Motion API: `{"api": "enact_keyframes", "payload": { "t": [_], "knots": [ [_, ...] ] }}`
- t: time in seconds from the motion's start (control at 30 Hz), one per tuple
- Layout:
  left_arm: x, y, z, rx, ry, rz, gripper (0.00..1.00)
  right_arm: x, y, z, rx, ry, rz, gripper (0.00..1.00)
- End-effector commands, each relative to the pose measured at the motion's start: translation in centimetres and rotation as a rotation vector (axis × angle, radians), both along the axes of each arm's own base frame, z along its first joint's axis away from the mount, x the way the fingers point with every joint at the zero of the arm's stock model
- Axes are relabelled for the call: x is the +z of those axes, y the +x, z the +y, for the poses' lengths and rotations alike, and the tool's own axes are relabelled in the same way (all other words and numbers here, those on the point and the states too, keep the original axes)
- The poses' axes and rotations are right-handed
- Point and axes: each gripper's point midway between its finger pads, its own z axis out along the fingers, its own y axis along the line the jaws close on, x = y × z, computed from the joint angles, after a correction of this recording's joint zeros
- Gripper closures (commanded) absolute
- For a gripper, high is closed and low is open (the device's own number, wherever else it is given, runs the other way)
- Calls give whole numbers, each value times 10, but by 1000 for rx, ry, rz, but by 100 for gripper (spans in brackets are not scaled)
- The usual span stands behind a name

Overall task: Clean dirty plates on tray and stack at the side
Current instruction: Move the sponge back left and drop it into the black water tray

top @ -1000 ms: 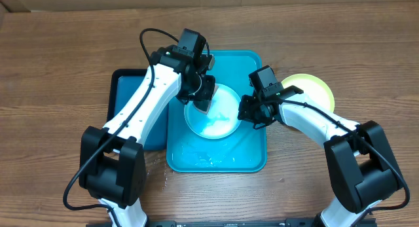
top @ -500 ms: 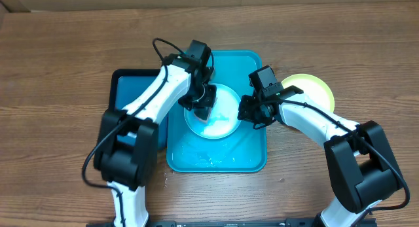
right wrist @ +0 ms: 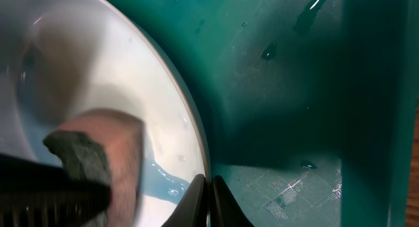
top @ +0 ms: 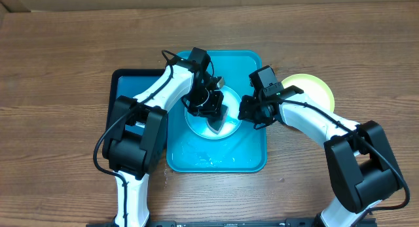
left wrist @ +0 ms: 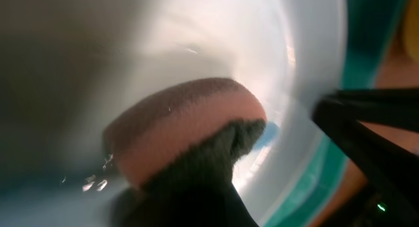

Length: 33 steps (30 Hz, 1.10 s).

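Hidden: fingers of left gripper (top: 213,116), behind the pink-and-green sponge (left wrist: 183,132) it clamps.
Right wrist only: right gripper (right wrist: 209,202) pinching rim of light blue round plastic plate (right wrist: 98,70).
Overhead: plate inside turquoise rectangular plastic tray (top: 216,160); yellow-green round plate (top: 315,89) beside, half covered.

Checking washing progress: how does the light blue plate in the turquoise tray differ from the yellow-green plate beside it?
The blue plate lies in the wet turquoise tray; the yellow-green plate sits on the table outside it. The blue plate is pinched at its rim by the right tool, with the left tool's sponge on it; no tool holds the yellow-green plate. Both are round and shallow.
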Motion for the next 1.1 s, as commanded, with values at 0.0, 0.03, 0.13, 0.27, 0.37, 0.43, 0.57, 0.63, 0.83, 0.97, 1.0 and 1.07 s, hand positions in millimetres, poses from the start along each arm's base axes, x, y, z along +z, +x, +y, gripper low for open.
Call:
{"api": "enact_keyframes", "payload": {
  "t": [0.0,0.03,0.13,0.27,0.37,0.43,0.57,0.63,0.83,0.97,1.0,1.07],
  "knots": [
    [45,10,-16,-17,-163,-51,96,1,0,4,12,15,-5,96],
    [55,14,-13,-9,-169,-78,96,1,0,4,12,15,-5,96],
    [92,25,6,24,-163,-187,96,1,0,4,12,15,-5,96],
    [126,35,46,85,-41,-323,96,1,0,4,12,15,-6,96],
    [135,33,88,138,135,-370,96,1,0,4,12,15,-5,96],
    [134,28,118,195,266,-361,96,1,0,4,12,15,-5,96],
    [126,19,171,314,501,-307,96,1,0,4,12,15,-6,96],
    [122,16,187,336,554,-292,96,1,0,4,12,15,-5,96],
    [108,12,203,365,582,-263,96,1,0,4,13,15,-5,96],
    [96,11,210,381,587,-249,96,1,0,4,12,15,-5,96],
    [92,10,211,383,588,-245,96,1,-1,4,12,15,-4,96],
    [83,8,213,385,591,-238,96,1,-1,4,13,15,-4,96]
  ]
}}
